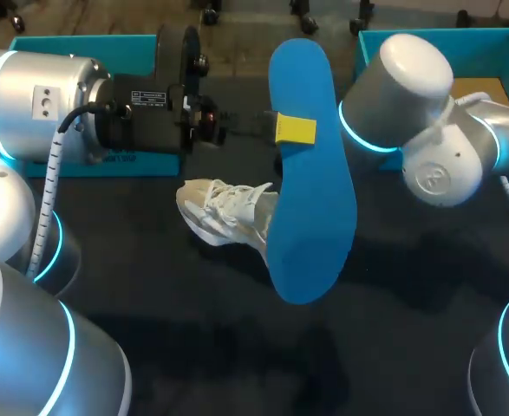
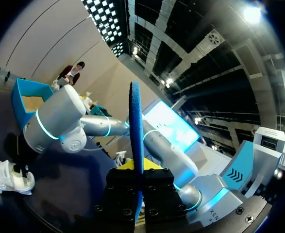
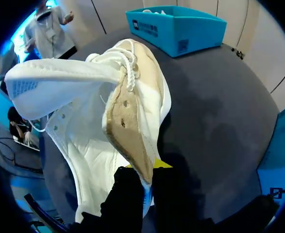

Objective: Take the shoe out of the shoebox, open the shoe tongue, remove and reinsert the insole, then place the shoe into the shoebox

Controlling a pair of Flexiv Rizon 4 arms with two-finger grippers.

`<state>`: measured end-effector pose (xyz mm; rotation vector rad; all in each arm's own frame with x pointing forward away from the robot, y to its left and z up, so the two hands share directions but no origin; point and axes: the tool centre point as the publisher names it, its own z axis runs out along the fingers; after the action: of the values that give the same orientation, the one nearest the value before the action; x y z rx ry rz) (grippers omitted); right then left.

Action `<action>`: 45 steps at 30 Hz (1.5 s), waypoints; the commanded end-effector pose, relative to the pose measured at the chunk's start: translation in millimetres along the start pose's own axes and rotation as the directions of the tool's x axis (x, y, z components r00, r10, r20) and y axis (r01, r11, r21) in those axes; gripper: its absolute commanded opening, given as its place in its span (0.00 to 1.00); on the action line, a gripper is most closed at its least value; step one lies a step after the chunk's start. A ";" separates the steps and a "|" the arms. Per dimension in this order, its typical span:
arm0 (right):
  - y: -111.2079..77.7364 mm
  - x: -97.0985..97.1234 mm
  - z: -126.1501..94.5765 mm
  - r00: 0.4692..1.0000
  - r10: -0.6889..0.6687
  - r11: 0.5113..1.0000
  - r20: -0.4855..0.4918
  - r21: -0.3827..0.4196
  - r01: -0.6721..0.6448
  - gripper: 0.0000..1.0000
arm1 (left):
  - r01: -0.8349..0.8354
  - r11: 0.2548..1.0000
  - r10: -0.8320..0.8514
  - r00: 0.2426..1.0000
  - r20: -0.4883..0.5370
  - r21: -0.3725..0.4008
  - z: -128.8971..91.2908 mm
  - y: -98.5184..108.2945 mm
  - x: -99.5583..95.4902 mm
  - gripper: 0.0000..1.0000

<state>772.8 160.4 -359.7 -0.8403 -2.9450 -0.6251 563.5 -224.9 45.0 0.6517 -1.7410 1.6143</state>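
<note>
- Head view dim overall; dark table [image 1: 410,347] soaks up light and carries broad, soft-edged shadows.
- Blue insole [image 1: 310,173] evenly lit, no glare.
- Right arm [image 1: 410,69]: pale sheen on shell, cyan ring glowing.
- Left wrist view: ceiling lamp [image 2: 252,13] flares white; foreground near black.
- Right wrist view: white shoe [image 3: 84,121] brightly top-lit, dark shadow on table beside it.

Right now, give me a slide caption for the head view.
Left gripper holds the blue insole aloft, partly hiding the white shoe.

Blue insole [image 1: 310,173], white shoe [image 1: 224,212] with beige lining, teal shoebox [image 1: 72,41]
</note>
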 end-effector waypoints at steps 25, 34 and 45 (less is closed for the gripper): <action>-4.0 2.1 -4.0 1.000 0.002 1.000 0.008 -0.015 -0.002 0.00 | 0.000 1.000 0.000 1.000 0.000 0.006 1.5 2.6 0.7 0.00; 7.8 11.1 -14.6 0.968 0.251 0.967 0.010 -0.041 -0.251 0.00 | 0.000 1.000 0.000 1.000 0.000 0.006 1.5 2.6 0.7 0.00; 13.2 38.6 -15.8 0.781 0.624 0.774 0.015 -0.155 -0.614 0.00 | 0.000 1.000 0.000 1.000 0.000 0.006 1.5 2.6 0.7 0.00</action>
<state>757.0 182.4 -335.1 -1.5443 -2.5027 -0.7081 563.6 -224.9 45.0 0.6518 -1.7410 1.6143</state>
